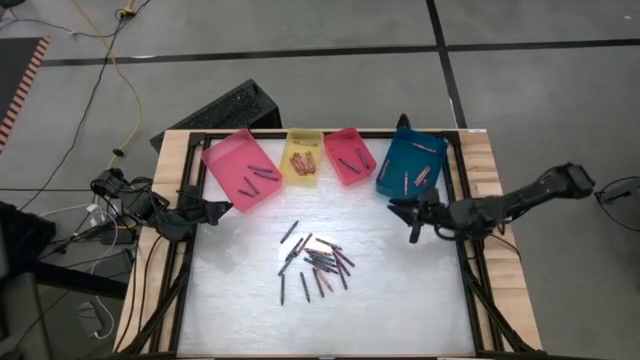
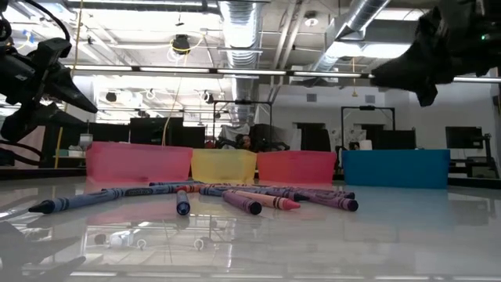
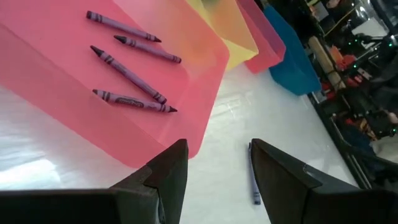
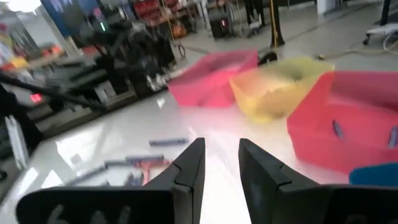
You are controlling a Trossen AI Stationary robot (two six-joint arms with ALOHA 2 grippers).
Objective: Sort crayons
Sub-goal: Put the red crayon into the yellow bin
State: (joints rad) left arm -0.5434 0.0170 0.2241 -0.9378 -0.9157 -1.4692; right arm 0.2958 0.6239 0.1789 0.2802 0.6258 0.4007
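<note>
With both grippers held open and empty, two crayons point(image 1: 318, 262) could perhaps be pinched together from the overlapping pile.

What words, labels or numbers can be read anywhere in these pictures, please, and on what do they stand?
No text reads clearly in any view.
Wrappers of the crayons in the pile: dark printing shows, too small and blurred to read.
Wrappers of the purple crayons in the pink tray: printed bands, illegible.
The other trays show no lettering.
</note>
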